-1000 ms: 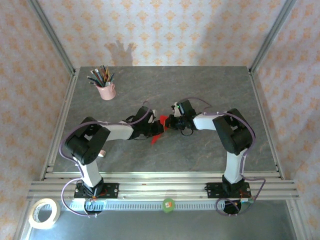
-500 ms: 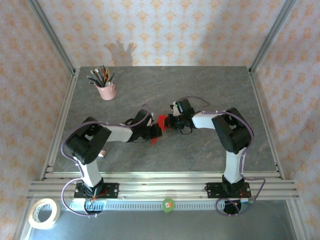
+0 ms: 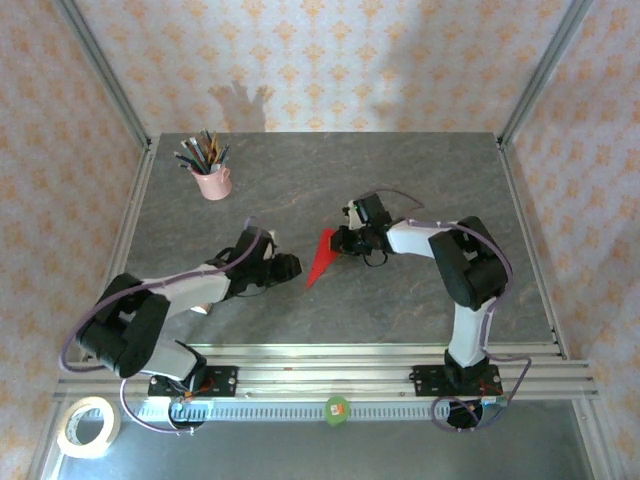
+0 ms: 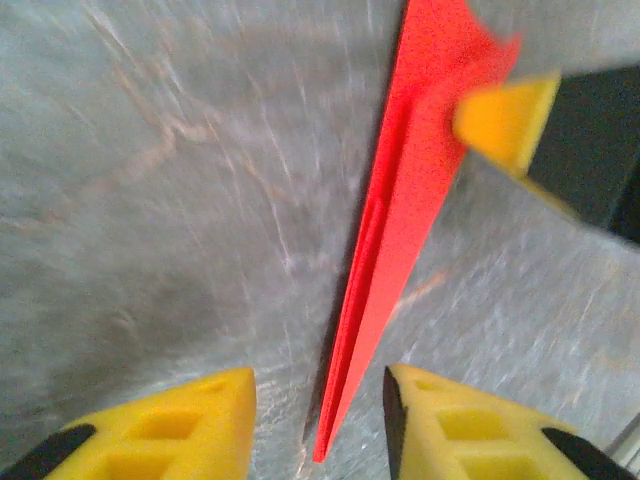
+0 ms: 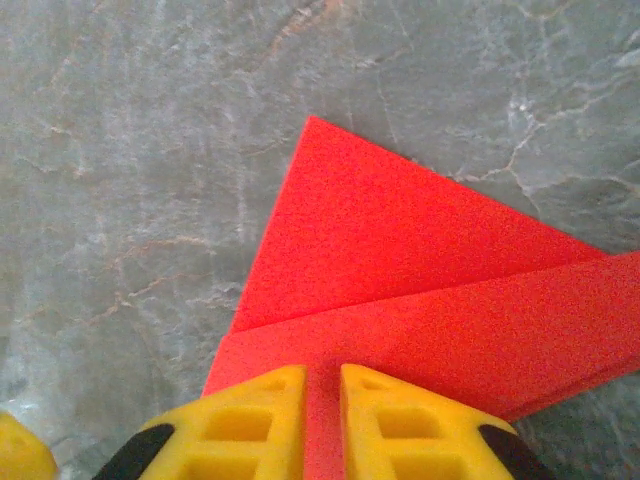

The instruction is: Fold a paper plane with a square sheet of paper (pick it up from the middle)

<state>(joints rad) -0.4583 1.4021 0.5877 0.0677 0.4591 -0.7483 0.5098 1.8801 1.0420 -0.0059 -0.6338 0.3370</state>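
Nearest, the left gripper (image 4: pixel 318 385) stands with its yellow fingers (image 4: pixel 170 425) apart, and the sharp tip of the bright red, narrow folded paper plane (image 3: pixel 320 258) lies free between them on the grey stone-patterned table (image 3: pixel 400 300). A little farther, the right gripper (image 5: pixel 322 378) has its fingers almost together around the plane's wide end; whether they pinch it one cannot tell. The folding looks finished and the release seems in hand. Next, the left arm should probably draw away while the right gripper stays at the plane and closes again.
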